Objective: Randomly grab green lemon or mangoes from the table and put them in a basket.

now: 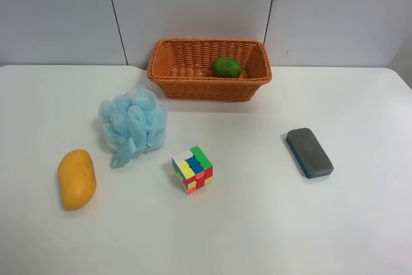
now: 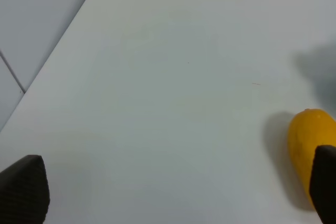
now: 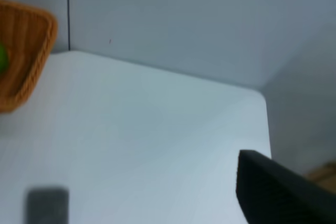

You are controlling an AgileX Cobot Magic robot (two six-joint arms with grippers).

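Observation:
The green lemon (image 1: 226,67) lies inside the orange-brown wicker basket (image 1: 174,72) at the back of the white table (image 1: 270,223). The orange-yellow mango (image 1: 76,178) lies on the table at the exterior high view's left. No arm shows in that view. My left gripper (image 2: 173,187) is open and empty, well above the table. The mango (image 2: 305,148) shows just beside one of its fingers (image 2: 325,182) in the left wrist view. Of my right gripper only one dark finger (image 3: 278,192) shows, far to one side, with nothing in it. The basket (image 3: 23,51) and a sliver of the lemon (image 3: 1,59) sit at that view's edge.
A fluffy light-blue bath sponge (image 1: 132,123) lies between the mango and the basket. A multicoloured puzzle cube (image 1: 192,169) stands mid-table. A grey eraser block (image 1: 309,152) lies at the exterior high view's right and shows blurred in the right wrist view (image 3: 47,203). Grey wall panels stand behind the table.

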